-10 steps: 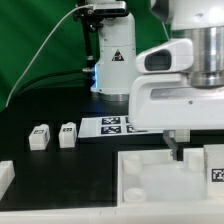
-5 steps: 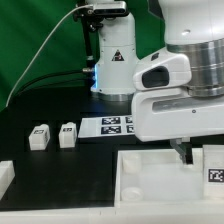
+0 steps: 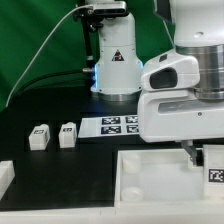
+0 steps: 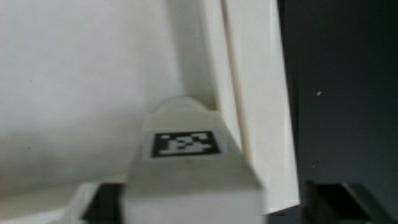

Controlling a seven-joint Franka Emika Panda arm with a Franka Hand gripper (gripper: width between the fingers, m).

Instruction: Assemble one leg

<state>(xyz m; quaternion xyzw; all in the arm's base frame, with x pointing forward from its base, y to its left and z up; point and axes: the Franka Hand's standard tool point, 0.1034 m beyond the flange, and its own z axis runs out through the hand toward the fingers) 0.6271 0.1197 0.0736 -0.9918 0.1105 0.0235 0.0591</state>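
Observation:
The leg (image 4: 185, 143), a small white block with a black-and-white tag, fills the near part of the wrist view and lies against the raised wall of the big white tray (image 4: 240, 70). In the exterior view this leg (image 3: 215, 166) sits at the right edge, on the tray (image 3: 150, 178). My gripper (image 3: 190, 152) hangs just to the exterior view's left of it, low over the tray. In the wrist view my gripper (image 4: 222, 205) is open, with a dark finger (image 4: 111, 200) on one side of the leg and the other beyond the tray wall.
Two more legs (image 3: 40, 137) (image 3: 68, 134) stand on the black table at the exterior view's left. The marker board (image 3: 112, 125) lies behind the tray. A white piece (image 3: 5, 178) sits at the left edge. The robot base (image 3: 112, 60) stands at the back.
My gripper has moved steadily toward the exterior view's right, over the tray and closer to the tagged leg at the right edge. The other parts have not moved.

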